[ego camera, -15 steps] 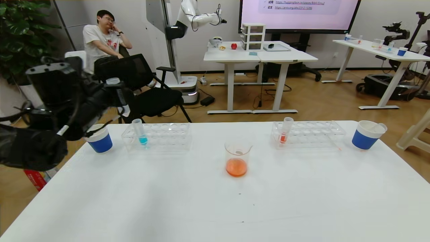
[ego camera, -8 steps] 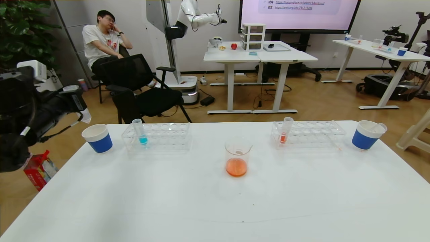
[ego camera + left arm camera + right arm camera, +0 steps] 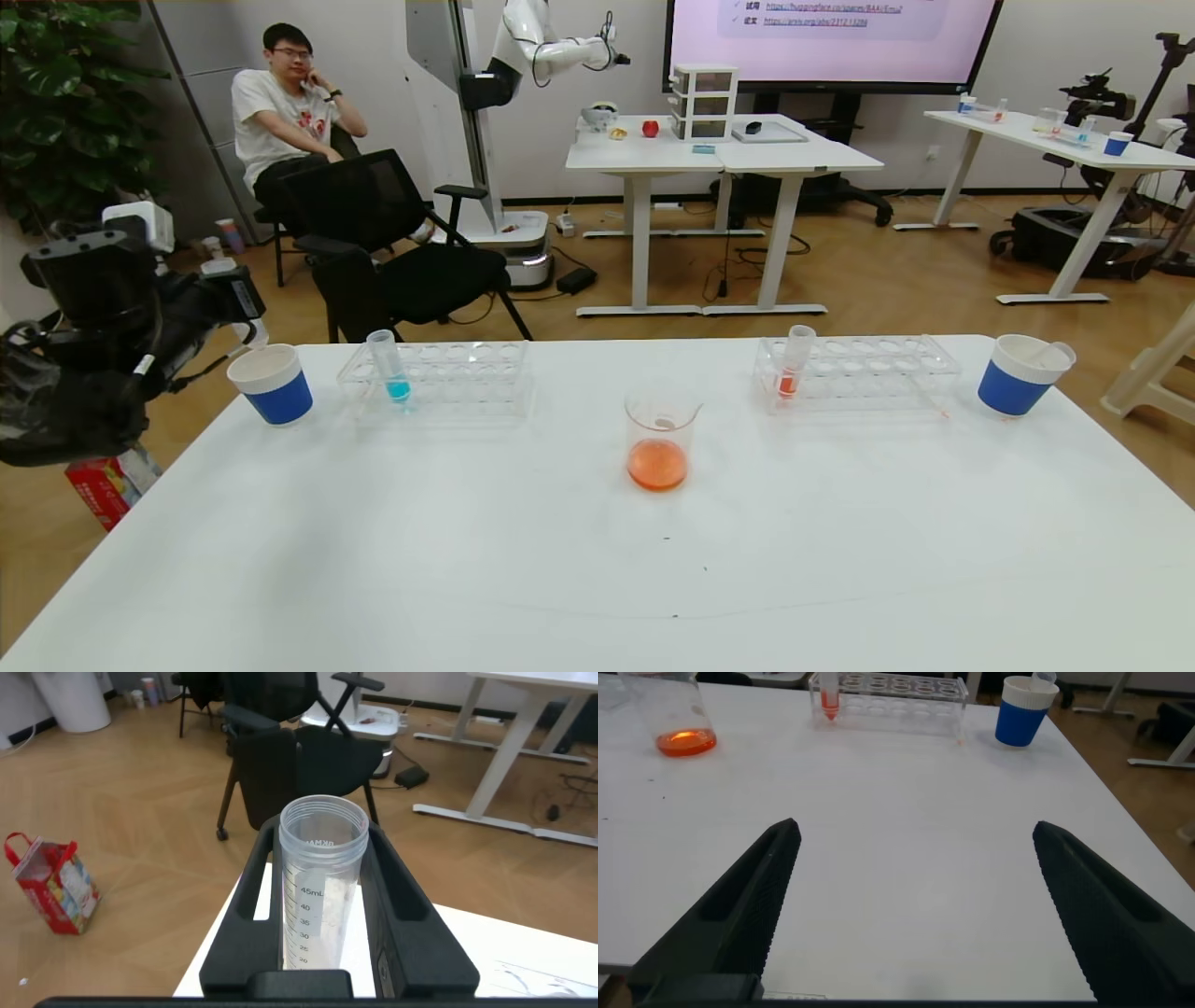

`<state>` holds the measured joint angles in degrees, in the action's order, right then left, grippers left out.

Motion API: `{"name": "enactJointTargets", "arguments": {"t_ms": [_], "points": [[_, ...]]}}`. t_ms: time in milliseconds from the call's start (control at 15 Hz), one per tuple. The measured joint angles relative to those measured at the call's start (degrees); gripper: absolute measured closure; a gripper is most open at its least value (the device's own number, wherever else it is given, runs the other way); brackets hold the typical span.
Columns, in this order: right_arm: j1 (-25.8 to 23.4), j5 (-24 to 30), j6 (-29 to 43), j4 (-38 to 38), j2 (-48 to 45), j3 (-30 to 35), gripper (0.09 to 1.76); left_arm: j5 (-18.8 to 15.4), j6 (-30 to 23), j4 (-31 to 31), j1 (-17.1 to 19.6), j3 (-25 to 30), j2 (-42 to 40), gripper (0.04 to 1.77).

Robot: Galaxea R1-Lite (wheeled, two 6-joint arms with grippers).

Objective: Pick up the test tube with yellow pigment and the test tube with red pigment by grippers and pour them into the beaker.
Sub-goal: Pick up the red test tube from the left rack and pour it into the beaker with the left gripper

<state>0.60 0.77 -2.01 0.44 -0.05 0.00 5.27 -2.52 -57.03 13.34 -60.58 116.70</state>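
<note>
My left gripper [image 3: 233, 294] hangs just off the table's far left corner, beside the left blue cup [image 3: 271, 385]. It is shut on a clear graduated tube [image 3: 318, 905] with no liquid showing in it; the gripper [image 3: 322, 845] has a finger on each side of it. No yellow liquid shows anywhere. The beaker [image 3: 661, 439] stands mid-table with orange liquid in its bottom, also in the right wrist view [image 3: 684, 739]. The test tube with red pigment [image 3: 794, 359] stands in the right rack [image 3: 868, 373]. My right gripper [image 3: 915, 829] is open and empty over the near table.
A tube with cyan liquid [image 3: 390, 366] stands in the left rack [image 3: 457, 378]. A second blue cup [image 3: 1018, 378] at the far right holds an empty tube. The white table [image 3: 560, 560] stretches bare in front. A red bag lies on the floor to the left.
My left arm with the tube swung away left off the table from above the blue cup, then came back partway toward the cup. Nothing on the table moved.
</note>
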Motion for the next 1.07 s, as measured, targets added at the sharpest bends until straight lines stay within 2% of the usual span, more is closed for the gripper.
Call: {"name": "enactJointTargets", "arguments": {"t_ms": [200, 400, 867, 933, 1000, 1067], "points": [[0.00, 0.02, -0.05, 0.00, 0.00, 0.00, 0.11, 2.01, -0.09, -0.68, -0.30, -1.85, 4.57, 1.30], [0.00, -0.02, 0.00, 0.00, 0.00, 0.00, 0.11, 2.22, -0.74, -6.53, -0.44, -1.99, 8.02, 1.30], [0.00, 0.00, 0.00, 0.00, 0.00, 0.00, 0.11, 2.26, -0.89, -7.08, -0.06, -0.54, 10.42, 1.30], [0.00, 0.00, 0.00, 0.00, 0.00, 0.00, 0.11, 2.26, -0.89, -7.17, -0.17, -0.20, 10.39, 1.24], [0.00, -0.02, -0.02, 0.00, 0.00, 0.00, 0.11, 2.23, -0.87, -7.30, -0.28, 0.05, 10.34, 1.03], [0.00, 0.00, 0.00, 0.00, 0.00, 0.00, 0.11, 2.23, -0.76, -7.58, -0.28, 0.16, 10.29, 0.69]]}}
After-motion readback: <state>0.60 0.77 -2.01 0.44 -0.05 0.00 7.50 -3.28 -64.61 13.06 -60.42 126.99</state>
